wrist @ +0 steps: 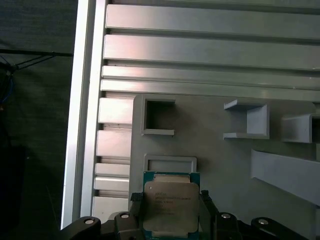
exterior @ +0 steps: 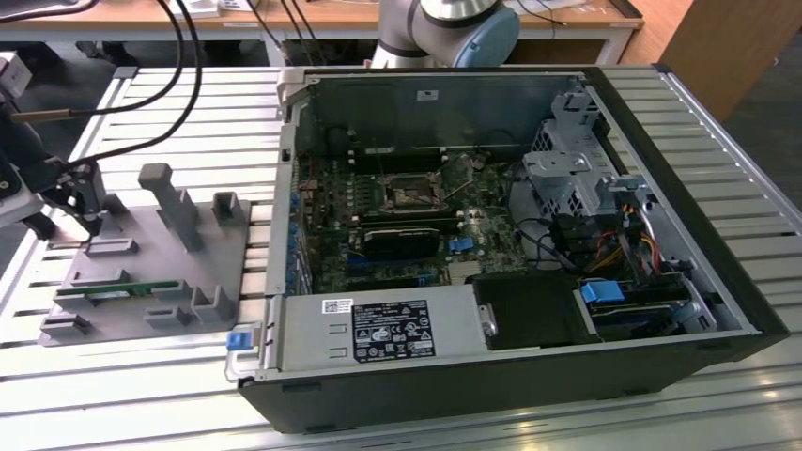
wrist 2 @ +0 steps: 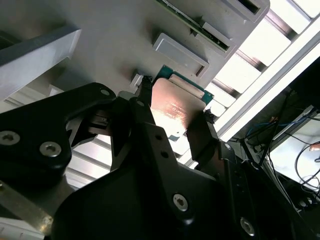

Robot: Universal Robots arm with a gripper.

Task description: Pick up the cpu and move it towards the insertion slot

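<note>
At the exterior view's left, the gripper (exterior: pixel 78 209) stands over the grey fixture plate (exterior: pixel 176 272) on the slatted table (exterior: pixel 176 103). In both wrist views its fingers (wrist 2: pixel 200 135) are clamped on opposite edges of the cpu (wrist 2: pixel 174 106), whose silver top faces the cameras, just beside a shallow rectangular pocket (wrist: pixel 170 164) of the plate. Toward the exterior view's right, well apart, lies the open computer case (exterior: pixel 501 395). The insertion slot (exterior: pixel 411 194) sits in its green circuit board (exterior: pixel 329 272).
</note>
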